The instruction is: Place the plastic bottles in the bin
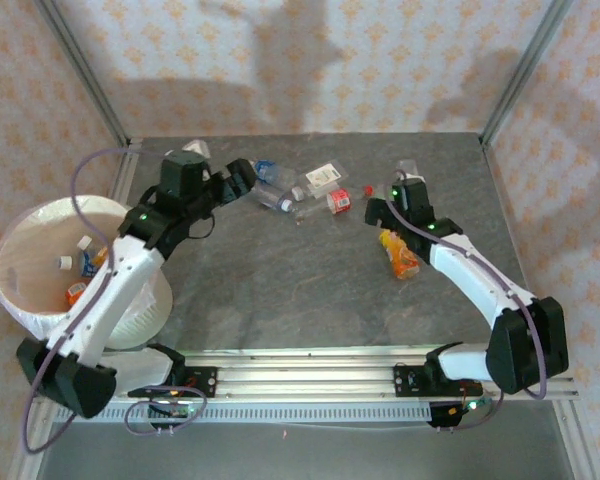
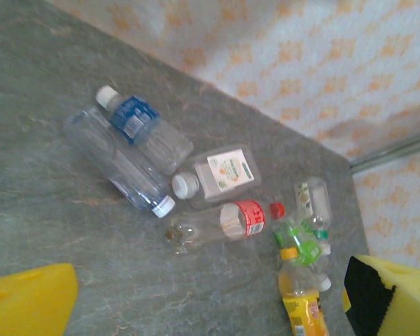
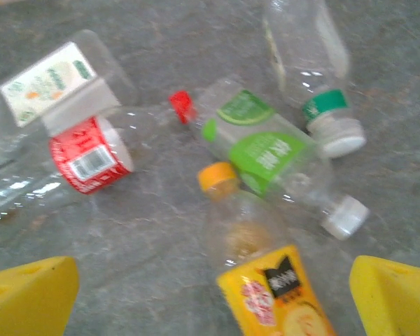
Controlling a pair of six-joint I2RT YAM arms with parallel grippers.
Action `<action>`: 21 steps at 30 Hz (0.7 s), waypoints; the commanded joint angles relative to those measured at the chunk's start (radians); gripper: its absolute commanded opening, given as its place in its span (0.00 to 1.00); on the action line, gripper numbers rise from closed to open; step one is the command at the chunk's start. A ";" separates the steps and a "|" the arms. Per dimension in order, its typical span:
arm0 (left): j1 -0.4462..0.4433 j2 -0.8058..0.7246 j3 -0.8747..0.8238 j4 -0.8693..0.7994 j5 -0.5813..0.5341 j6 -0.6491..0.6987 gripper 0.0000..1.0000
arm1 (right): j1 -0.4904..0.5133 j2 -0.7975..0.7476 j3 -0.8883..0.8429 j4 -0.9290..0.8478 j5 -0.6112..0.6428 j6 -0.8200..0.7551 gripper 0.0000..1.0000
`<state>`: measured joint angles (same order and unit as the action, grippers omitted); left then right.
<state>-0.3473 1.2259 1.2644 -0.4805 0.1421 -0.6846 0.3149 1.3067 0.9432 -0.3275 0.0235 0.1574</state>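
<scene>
Several plastic bottles lie on the grey table. In the left wrist view I see a blue-label bottle (image 2: pixel 143 129), a plain clear one (image 2: pixel 119 164), a white-label one (image 2: pixel 220 175) and a red-label one (image 2: pixel 220 224). My left gripper (image 1: pixel 242 180) hovers open just left of this cluster, nothing between its yellow fingers (image 2: pixel 28 301). My right gripper (image 3: pixel 210 301) is open over an orange-label bottle (image 3: pixel 273 280), which lies in the gap, apart from both fingers. Beyond it lie a green-label bottle (image 3: pixel 266 150) and a green-ringed clear one (image 3: pixel 311 63). The bin (image 1: pixel 140 310) stands at the left edge with some bottles (image 1: pixel 77 292) inside.
Metal frame posts (image 1: pixel 500 110) and patterned walls close off the table's back and sides. The table's nearest strip (image 1: pixel 300 290) is bare grey surface. The arm bases sit on a rail (image 1: pixel 310 380) at the front edge.
</scene>
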 commanded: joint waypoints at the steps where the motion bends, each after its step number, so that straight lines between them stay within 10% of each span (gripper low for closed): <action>1: -0.035 0.052 0.068 0.075 -0.003 -0.008 1.00 | -0.052 -0.003 0.019 -0.187 0.008 -0.007 0.99; 21: -0.077 0.195 0.023 0.154 0.053 -0.008 1.00 | -0.129 0.193 -0.005 -0.331 -0.188 -0.024 1.00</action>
<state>-0.4194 1.4170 1.2999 -0.3817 0.1802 -0.6842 0.1867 1.4746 0.9310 -0.5865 -0.1791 0.1196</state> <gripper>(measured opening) 0.995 0.994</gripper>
